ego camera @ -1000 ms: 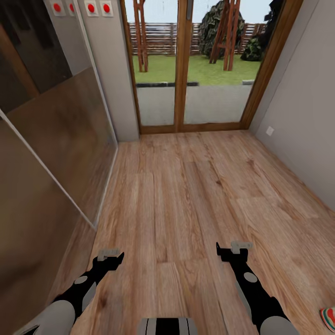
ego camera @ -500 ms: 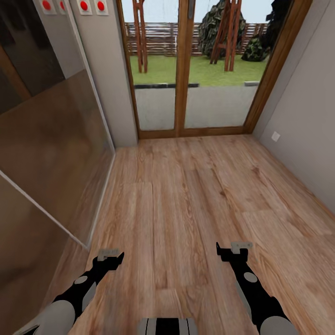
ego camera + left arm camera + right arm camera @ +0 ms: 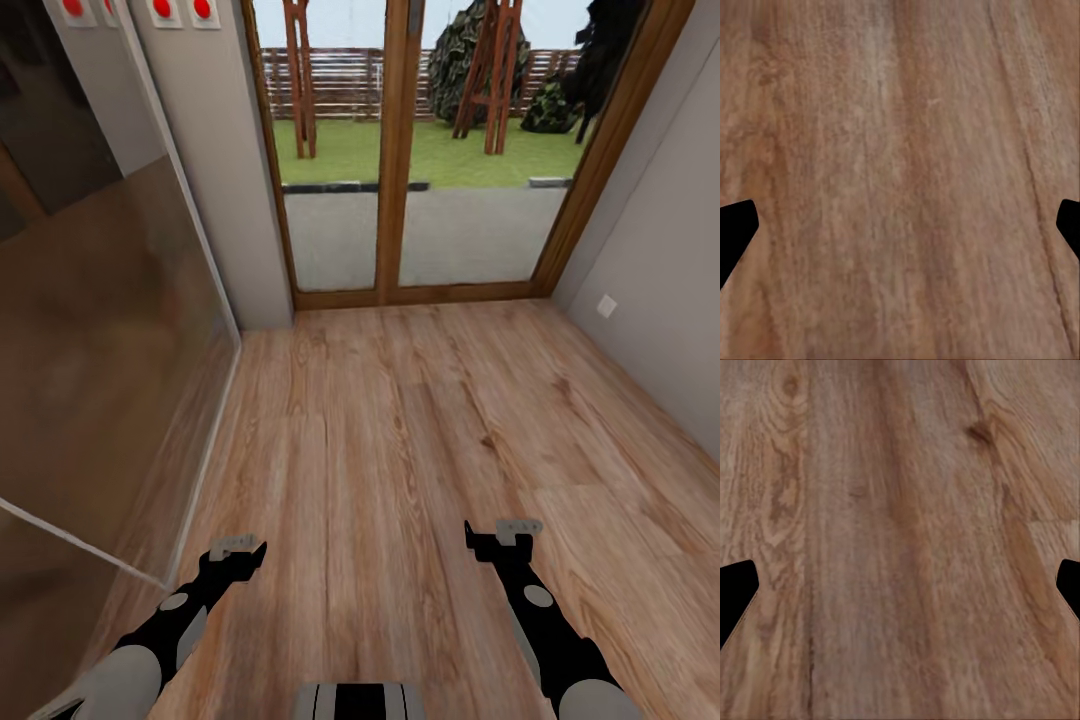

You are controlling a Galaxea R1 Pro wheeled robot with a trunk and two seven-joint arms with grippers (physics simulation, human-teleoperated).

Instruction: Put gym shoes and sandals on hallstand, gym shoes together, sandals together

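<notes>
Both arms hang low over the corridor floor [image 3: 400,420], the left gripper [image 3: 238,548] and the right gripper [image 3: 505,533] each spread wide and holding nothing, bare planks between their fingertips in the 2 wrist views. No shoe, sandal or hallstand is in sight, so their bearing, long axis and the nearer arm cannot be judged. Ahead stand wood-framed glass doors [image 3: 395,150]; a glossy panel [image 3: 100,330] runs along the left wall.

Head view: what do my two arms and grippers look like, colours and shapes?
Both arms are slim and black with grey oval joint caps and pale grey rounded upper segments. The left gripper and right gripper are black, each topped by a small light grey bracket. Black fingers taper to points.
</notes>
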